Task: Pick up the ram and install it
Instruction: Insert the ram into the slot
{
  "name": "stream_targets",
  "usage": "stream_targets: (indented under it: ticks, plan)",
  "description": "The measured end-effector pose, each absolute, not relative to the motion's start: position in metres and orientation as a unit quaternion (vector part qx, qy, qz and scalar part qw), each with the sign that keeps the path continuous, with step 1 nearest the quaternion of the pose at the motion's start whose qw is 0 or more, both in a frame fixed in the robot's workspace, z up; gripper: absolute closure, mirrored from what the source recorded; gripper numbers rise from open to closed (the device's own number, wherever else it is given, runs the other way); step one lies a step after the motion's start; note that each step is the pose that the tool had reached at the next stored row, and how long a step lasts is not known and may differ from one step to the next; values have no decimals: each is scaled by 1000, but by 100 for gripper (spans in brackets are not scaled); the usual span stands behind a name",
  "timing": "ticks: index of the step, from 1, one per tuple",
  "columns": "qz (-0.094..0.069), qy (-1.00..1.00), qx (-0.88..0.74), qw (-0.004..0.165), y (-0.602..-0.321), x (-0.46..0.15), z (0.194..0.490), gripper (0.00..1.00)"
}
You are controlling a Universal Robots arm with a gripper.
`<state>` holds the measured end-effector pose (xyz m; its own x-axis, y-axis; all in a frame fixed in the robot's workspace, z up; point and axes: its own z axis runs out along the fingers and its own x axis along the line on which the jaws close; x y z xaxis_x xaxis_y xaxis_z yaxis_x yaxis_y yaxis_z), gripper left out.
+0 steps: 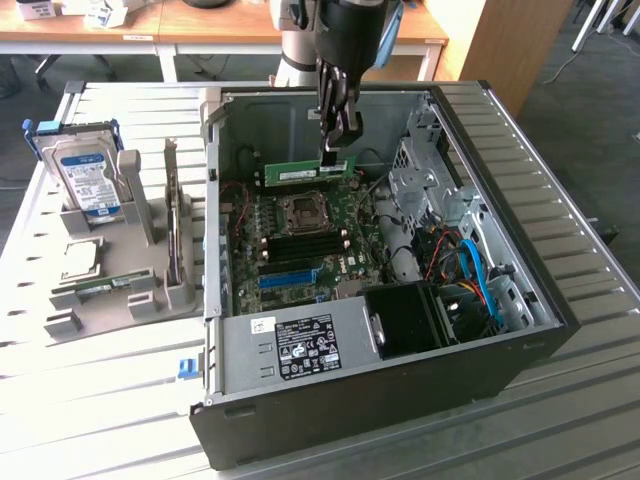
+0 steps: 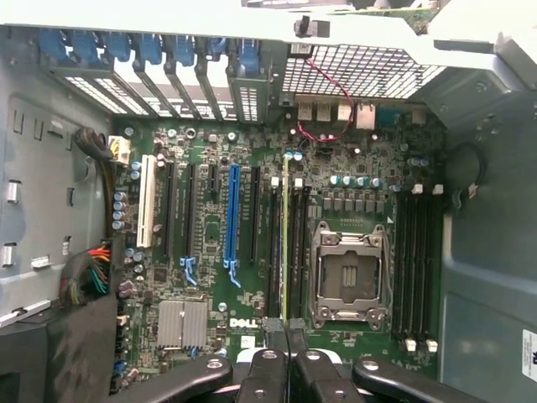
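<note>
We are working on the install step. The pick-up is done: the gripper [image 1: 337, 152] is pinching the ram [image 1: 305, 173] near one end, jaws pressed onto its two faces. The ram is hanging level inside the open case [image 1: 350, 425], which is lying on its side on the bench [image 1: 570, 420]. It is sitting over the middle of the board [image 2: 252, 151], over the slot bank between the socket and the blue slot.

From the wrist we are looking straight down the ram's top edge (a thin pale-green line). It is running parallel with the black slots [image 2: 273, 243], just beside the socket [image 2: 348, 277]. We are judging it to be lined up over one slot of that bank, though we cannot tell which. Nor can we tell whether its lower edge is touching a slot or hanging just above. In the exterior view it is looking clear of the board.

Seating, as we are reading it, is calling for three things:
- The stick has to be staying parallel to the slot along its whole length.
- Its notch has to be matching the slot's key (too small to check here).
- The push has to be going straight down, not at a tilt, since we are gripping off-centre and the free end may be lagging.

The slot latches are too small for us to judge.
</note>
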<state>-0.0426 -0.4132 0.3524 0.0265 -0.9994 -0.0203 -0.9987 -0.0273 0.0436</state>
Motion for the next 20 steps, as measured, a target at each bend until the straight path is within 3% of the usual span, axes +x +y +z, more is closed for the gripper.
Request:
stream_targets:
  ticks: [20]
  plan:
    - [-22, -697, 716, 8, -413, -43, 316, 88]
